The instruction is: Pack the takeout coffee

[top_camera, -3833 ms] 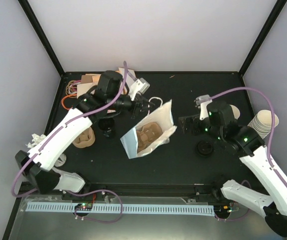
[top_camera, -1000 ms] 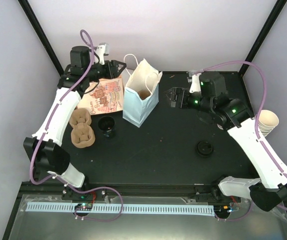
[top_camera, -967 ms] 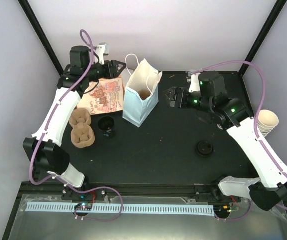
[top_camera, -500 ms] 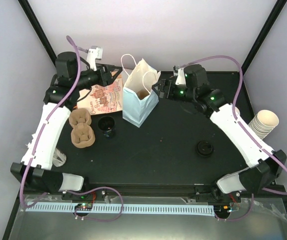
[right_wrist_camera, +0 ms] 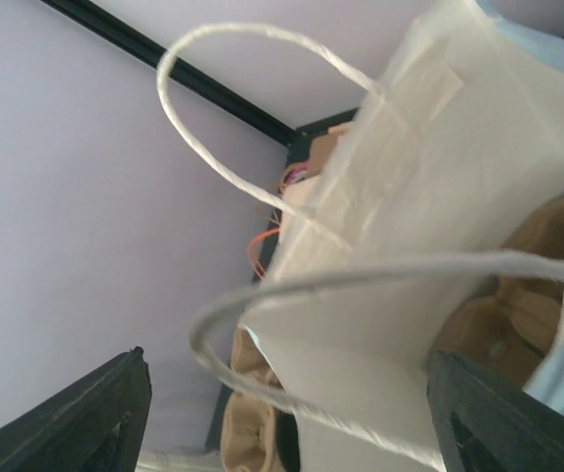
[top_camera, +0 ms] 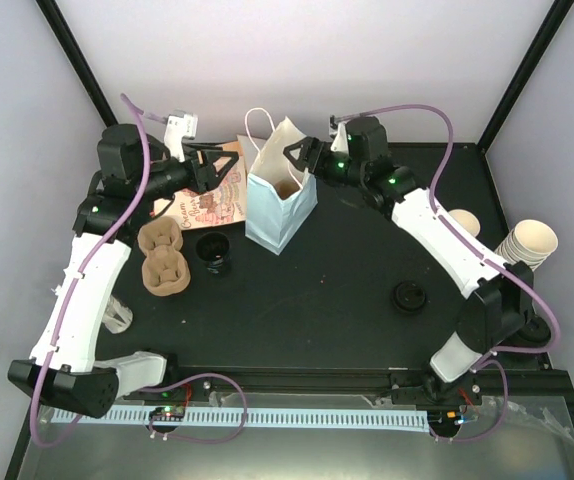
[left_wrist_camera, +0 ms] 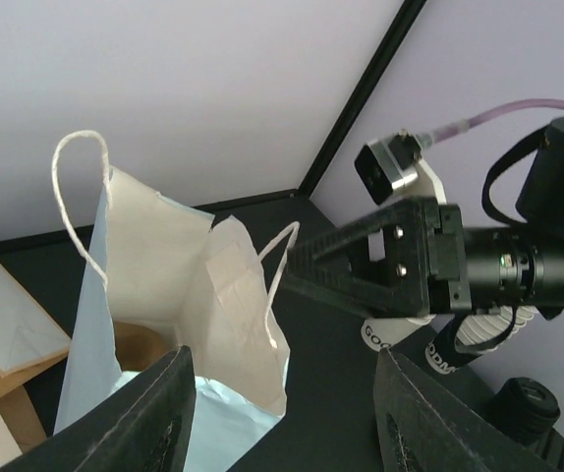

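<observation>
From above, the coffee stands on the surface, well apart from the bag. Only the right wrist shows a handle looping ungripped between the right gripper's wide jaws. The left gripper's jaws gape, empty.

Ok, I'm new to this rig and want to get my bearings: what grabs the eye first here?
A white paper bag stands upright at the table's back centre, a brown pulp carrier inside. Open grippers flank its mouth: the left gripper apart on its left, the right gripper at its right rim. A black disc, seemingly the takeout coffee, sits alone front right.
</observation>
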